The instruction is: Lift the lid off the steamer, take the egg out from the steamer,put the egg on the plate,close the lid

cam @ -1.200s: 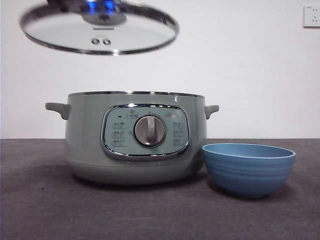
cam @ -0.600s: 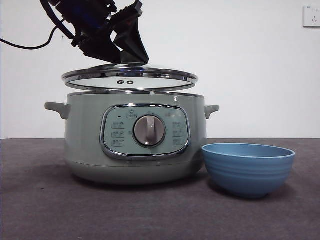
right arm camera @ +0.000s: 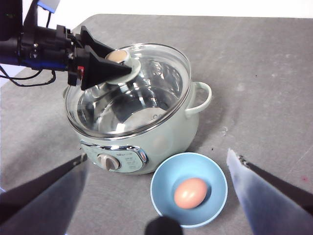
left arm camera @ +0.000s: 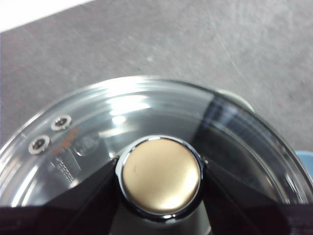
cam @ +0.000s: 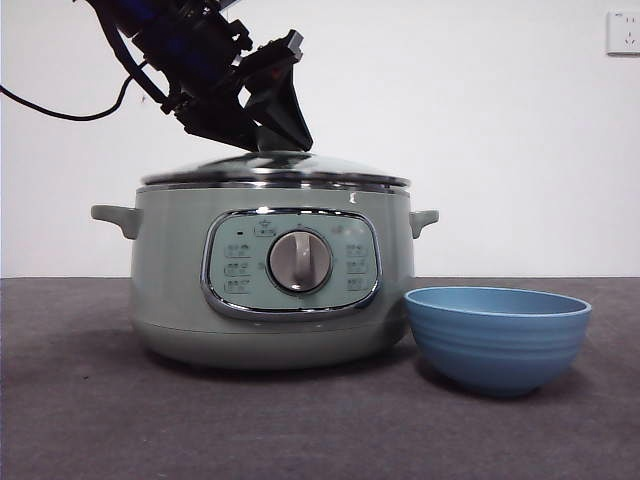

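The glass lid (cam: 275, 167) sits on the pale green steamer (cam: 180, 285), its rim level on the pot's rim. My left gripper (cam: 268, 146) comes down from the upper left and is shut on the lid's knob (left arm camera: 161, 180); its jaws press both sides of the knob in the left wrist view (left arm camera: 160, 166). The right wrist view shows the lid (right arm camera: 151, 81) on the steamer (right arm camera: 171, 132) with the left gripper (right arm camera: 120, 62) on it. The egg (right arm camera: 190, 192) lies in the blue plate (right arm camera: 164, 198), right of the pot (cam: 497, 335). My right gripper (right arm camera: 157, 155) is open and empty, high above them.
The grey table top (cam: 80, 420) spreads in front of the pot. A black cable (cam: 60, 113) hangs from the left arm at the upper left. A white wall socket (cam: 623, 32) is at the far upper right.
The left gripper has lowered the lid from high at the upper left down onto the steamer. The steamer, the plate and the egg have not moved.
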Robot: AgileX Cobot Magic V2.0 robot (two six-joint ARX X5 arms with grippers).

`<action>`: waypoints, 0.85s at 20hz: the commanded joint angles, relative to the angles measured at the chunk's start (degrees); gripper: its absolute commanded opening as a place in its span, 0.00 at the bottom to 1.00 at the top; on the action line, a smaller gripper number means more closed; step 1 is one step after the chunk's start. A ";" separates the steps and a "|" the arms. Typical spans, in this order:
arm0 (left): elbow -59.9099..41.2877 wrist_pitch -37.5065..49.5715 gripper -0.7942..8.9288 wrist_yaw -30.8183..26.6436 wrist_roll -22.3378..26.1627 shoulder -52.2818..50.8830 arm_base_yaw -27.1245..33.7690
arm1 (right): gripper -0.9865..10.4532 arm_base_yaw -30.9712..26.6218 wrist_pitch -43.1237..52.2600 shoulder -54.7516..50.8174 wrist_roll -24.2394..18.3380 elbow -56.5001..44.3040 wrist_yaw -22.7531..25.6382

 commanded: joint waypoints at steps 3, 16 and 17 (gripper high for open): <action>0.22 -2.49 0.07 -0.61 0.98 -0.20 -0.26 | 0.51 0.02 0.28 -0.09 0.35 -0.31 0.13; 0.24 -5.95 0.63 -1.86 0.98 -1.05 -0.24 | 0.51 0.02 -0.70 -0.09 0.33 -0.31 0.09; 0.24 -5.90 0.63 -1.86 0.98 -1.75 -0.24 | 0.51 0.02 -0.76 -0.09 0.31 -0.31 0.09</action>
